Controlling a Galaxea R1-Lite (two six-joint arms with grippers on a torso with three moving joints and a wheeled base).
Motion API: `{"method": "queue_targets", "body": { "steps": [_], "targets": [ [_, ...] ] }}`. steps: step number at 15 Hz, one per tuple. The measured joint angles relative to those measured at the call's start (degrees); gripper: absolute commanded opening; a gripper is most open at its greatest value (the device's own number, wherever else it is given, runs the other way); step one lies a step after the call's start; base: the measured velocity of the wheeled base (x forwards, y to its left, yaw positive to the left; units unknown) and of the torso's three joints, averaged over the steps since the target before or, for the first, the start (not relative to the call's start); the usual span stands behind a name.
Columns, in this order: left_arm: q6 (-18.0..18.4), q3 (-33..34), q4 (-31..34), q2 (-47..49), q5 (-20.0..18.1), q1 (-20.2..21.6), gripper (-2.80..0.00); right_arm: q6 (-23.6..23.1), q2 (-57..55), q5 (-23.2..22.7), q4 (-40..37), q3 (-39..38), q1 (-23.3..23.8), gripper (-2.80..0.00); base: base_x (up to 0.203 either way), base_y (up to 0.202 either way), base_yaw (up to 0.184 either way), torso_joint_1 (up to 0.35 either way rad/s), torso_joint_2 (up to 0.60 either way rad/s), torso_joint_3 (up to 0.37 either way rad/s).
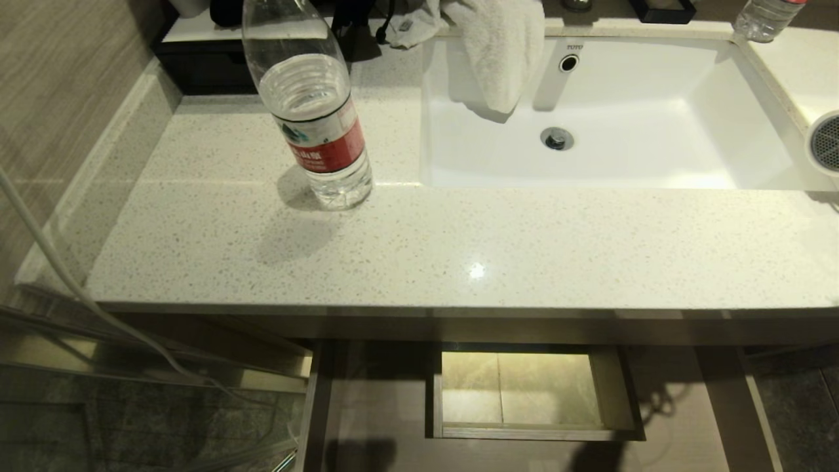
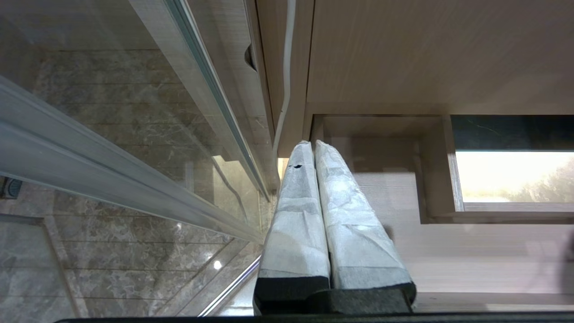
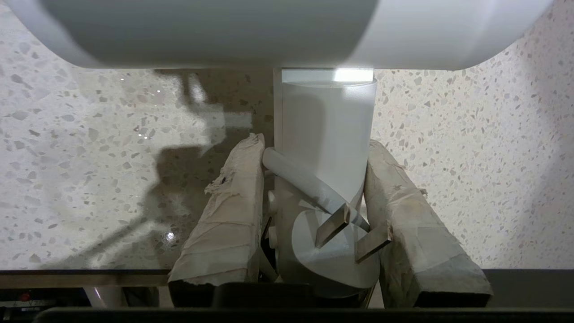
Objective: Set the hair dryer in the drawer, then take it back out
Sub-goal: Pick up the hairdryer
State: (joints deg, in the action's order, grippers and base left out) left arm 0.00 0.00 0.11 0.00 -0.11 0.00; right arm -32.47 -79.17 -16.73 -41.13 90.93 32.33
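1. Jaws first: the right gripper (image 3: pixel 314 197) is clamped on the hair dryer (image 3: pixel 327 134), one taped finger (image 3: pixel 233 211) on each side of its white handle, with the fat white barrel sitting just past the fingertips.
2. Tucked between those same fingers, right by the palm, is the dryer's plug (image 3: pixel 341 242) with two flat metal prongs, plus a loop of white cord.
3. Beyond the clamped jaws there's only the speckled stone countertop (image 3: pixel 471 157), so the dryer is over the counter and not in the drawer.
4. From the head camera only the grey honeycomb grille of the dryer shows, at the far right edge by the corner of the white sink (image 1: pixel 655 170). The arm itself isn't in that shot.
5. Left gripper (image 2: pixel 314 148) is pressed fully together, gripping nothing, hanging low beside the glass panel (image 2: pixel 134 148).
6. Just past the left fingertips sits the drawer (image 1: pixel 393 406), pulled out under the counter, its boxed cut-out (image 1: pixel 524 387) lit pale.
7. Clear water bottle (image 1: pixel 314 111) with a red label stands on the counter, well away from both grippers.
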Motion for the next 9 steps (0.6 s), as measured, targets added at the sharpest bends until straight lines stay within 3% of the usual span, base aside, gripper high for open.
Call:
{"method": "queue_targets", "body": {
  "steps": [5,9],
  "targets": [
    [0.0,0.0,-0.01,0.0,0.0,0.0,-2.8,-0.49,5.17,-1.1,4.41,-6.16,-2.8,-2.8,0.0,0.0,0.0,0.0,0.0,0.0],
    [0.0,0.0,-0.01,0.0,0.0,0.0,-2.8,0.62,9.57,-0.72,11.51,-15.55,-9.19,-2.8,0.0,0.0,0.0,0.0,0.0,0.0]
  ]
}}
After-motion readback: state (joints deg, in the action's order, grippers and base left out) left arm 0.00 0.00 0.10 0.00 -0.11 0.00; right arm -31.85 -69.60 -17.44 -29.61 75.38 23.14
